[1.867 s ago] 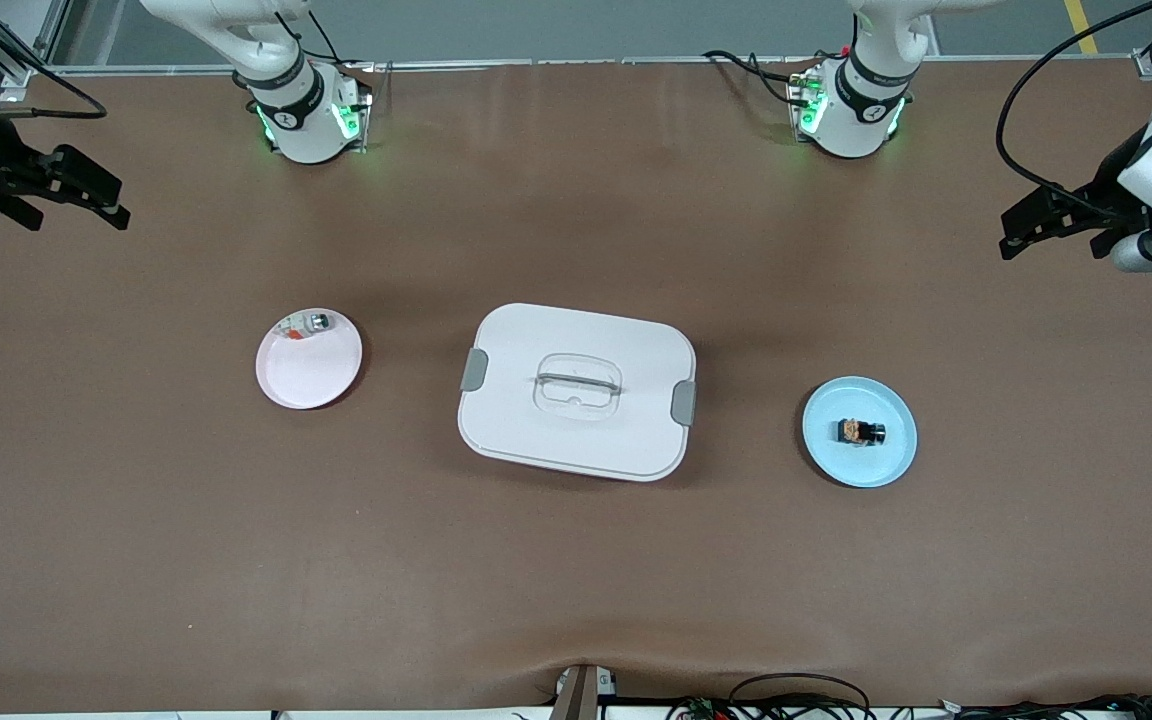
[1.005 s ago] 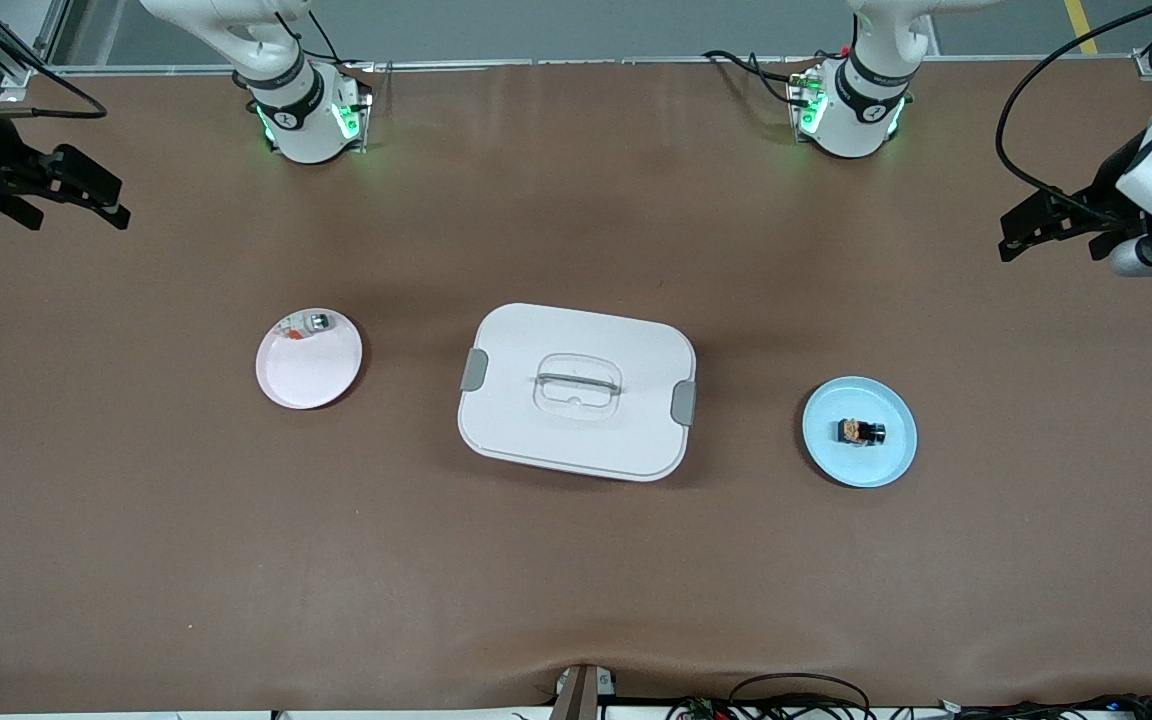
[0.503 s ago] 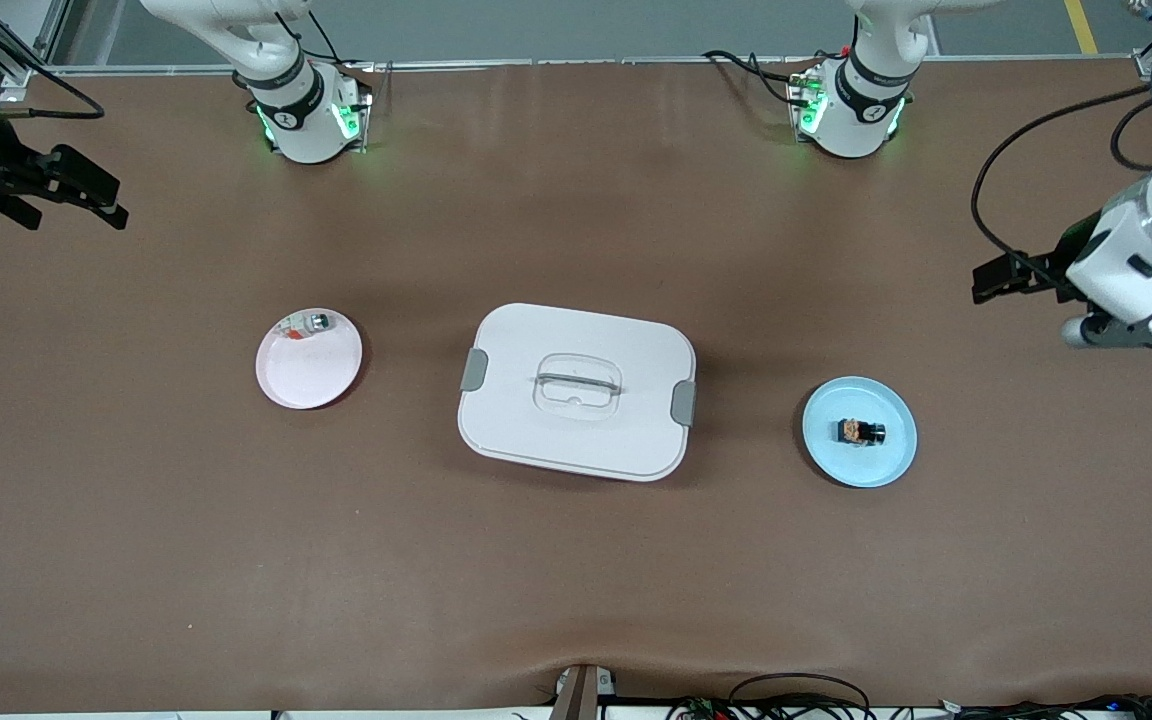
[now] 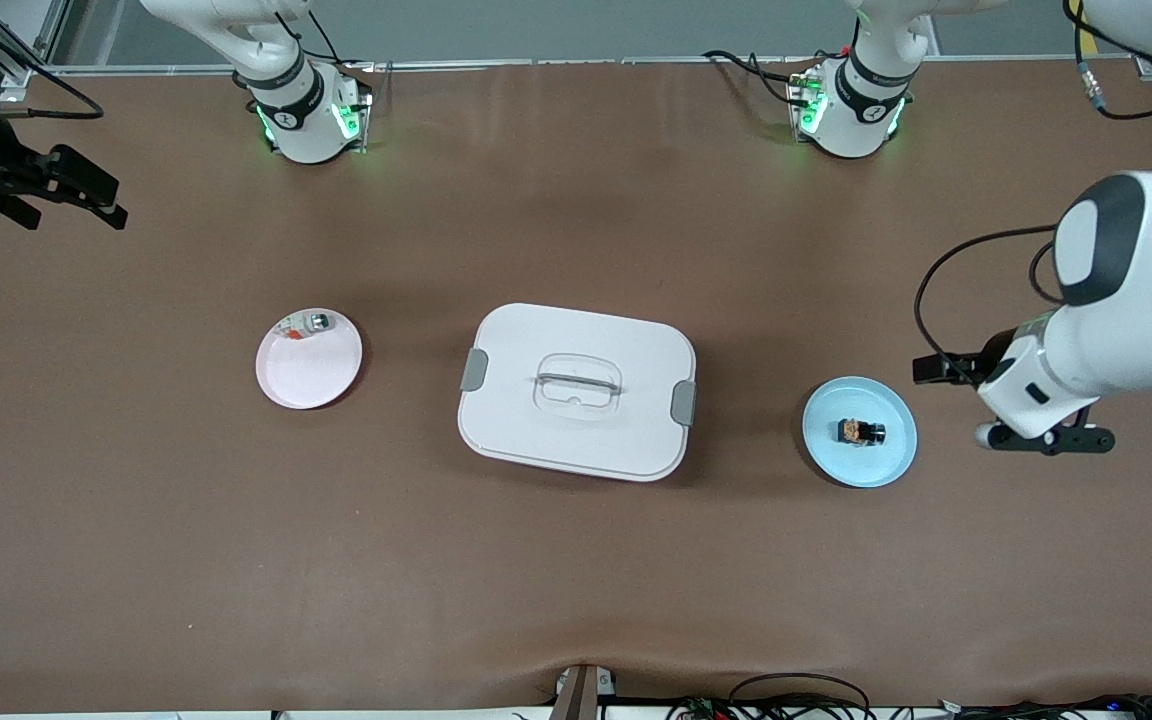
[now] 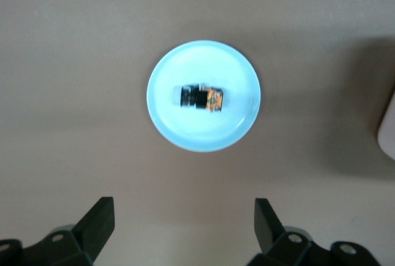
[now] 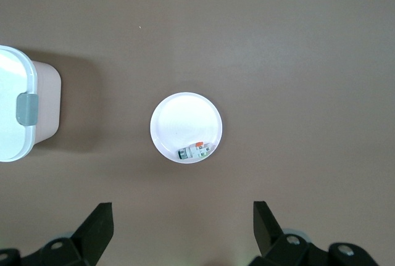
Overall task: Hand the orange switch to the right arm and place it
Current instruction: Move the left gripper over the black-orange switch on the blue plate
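One tiny orange switch [image 5: 202, 98] on the blue plate [image 5: 241, 124]: light, rigid, best pinched across its black body. Left gripper [image 5: 185, 216] hovers above, jaws apart; right gripper [image 6: 183, 220] waits, likewise.

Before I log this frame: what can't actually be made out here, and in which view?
- Contents of the white lidded box: hidden by its shut lid, front view.
- Left gripper: front view partly hides its fingers under the arm's own wrist; the left wrist view shows them open.
- Orange switch on the blue plate: too small for detail, front view.
- Small silver-white piece on the pink plate: too small to identify, front view.
- Right gripper: arm cut off by the front view's edge.
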